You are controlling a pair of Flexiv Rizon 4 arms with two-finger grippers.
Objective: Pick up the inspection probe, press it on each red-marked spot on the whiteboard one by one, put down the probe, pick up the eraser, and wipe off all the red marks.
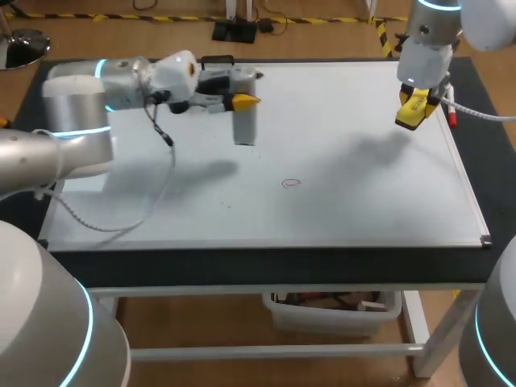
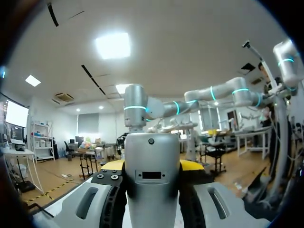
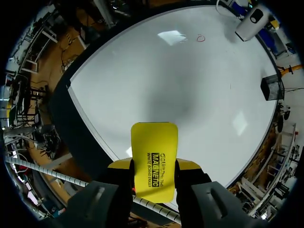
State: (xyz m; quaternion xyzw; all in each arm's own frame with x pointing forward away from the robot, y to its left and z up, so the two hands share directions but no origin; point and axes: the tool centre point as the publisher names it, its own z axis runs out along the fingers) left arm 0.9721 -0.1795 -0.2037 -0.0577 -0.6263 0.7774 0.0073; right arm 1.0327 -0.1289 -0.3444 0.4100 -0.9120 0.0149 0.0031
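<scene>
Head view: my left claw (image 1: 240,101) is clenched on the grey probe (image 1: 244,122), beyond the red mark (image 1: 291,183) and a bit to its left. In the left wrist view the probe sits snug between the two yellow tips, pinched from both sides.

My right claw (image 1: 415,103) is gripping the yellow eraser (image 1: 411,114), well apart from that same mark, off to its far right and up above the whiteboard (image 1: 347,210). In the right wrist view the fingers are spread just as wide as the eraser, which pokes out ahead of them. The mark is a small red loop about mid-board.
</scene>
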